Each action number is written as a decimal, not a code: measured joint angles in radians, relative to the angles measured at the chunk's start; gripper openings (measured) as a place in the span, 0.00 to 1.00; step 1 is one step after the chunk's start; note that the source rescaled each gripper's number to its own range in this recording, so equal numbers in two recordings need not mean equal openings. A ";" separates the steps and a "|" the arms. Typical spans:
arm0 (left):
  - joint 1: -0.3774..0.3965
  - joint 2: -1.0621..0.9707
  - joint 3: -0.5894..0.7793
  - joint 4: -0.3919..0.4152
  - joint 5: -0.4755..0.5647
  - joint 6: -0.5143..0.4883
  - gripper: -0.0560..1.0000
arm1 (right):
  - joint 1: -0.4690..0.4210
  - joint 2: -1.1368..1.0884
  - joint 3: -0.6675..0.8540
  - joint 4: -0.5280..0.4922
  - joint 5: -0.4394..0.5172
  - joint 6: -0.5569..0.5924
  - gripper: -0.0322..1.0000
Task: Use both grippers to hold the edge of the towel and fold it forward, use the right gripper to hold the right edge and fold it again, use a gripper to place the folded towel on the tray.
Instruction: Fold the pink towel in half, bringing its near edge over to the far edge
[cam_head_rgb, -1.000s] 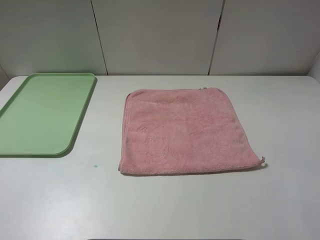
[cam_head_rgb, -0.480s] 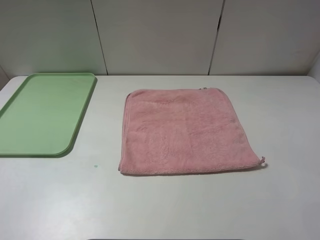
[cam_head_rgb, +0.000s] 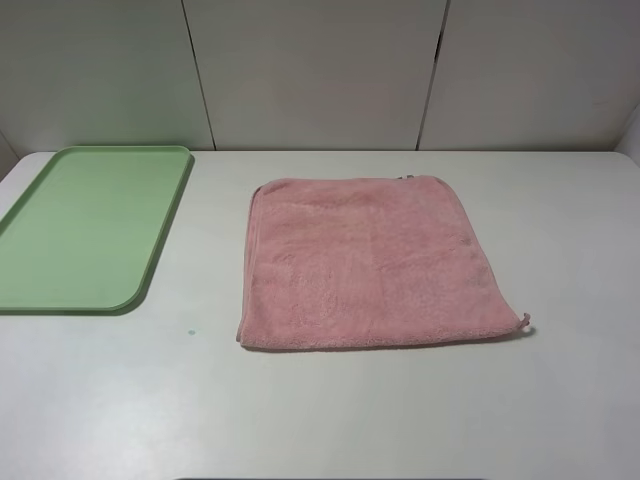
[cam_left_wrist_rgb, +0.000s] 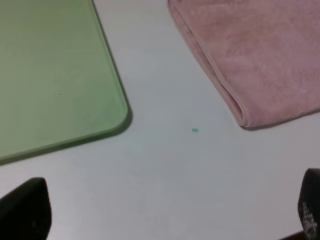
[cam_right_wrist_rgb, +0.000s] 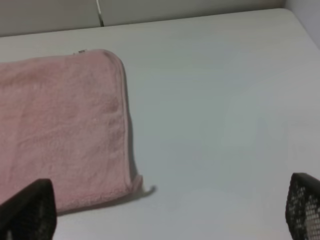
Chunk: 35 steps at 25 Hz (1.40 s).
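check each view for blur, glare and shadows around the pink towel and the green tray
Exterior high: soft even light, no glare, thin shadow under the near edge of the fluffy pink terry towel; flat light-green plastic tray sharp. Left wrist: dark shadow beside the tray's corner; fingertips of the left gripper blurred. Right wrist: soft overall, fingertips of the right gripper out of focus.
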<state>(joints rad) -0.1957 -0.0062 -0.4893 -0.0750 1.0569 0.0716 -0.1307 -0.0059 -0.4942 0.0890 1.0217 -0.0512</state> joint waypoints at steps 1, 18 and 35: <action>0.000 0.000 0.000 0.000 0.000 0.000 1.00 | 0.000 0.000 0.000 0.007 0.000 0.000 1.00; 0.000 0.000 0.000 0.000 0.000 0.000 1.00 | 0.000 0.000 0.000 0.027 0.000 0.000 1.00; 0.000 0.165 -0.046 -0.005 -0.009 0.074 0.97 | 0.000 0.065 -0.066 0.048 0.001 -0.036 1.00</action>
<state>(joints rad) -0.1957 0.1587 -0.5354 -0.0798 1.0480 0.1457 -0.1307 0.0596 -0.5603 0.1375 1.0227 -0.0868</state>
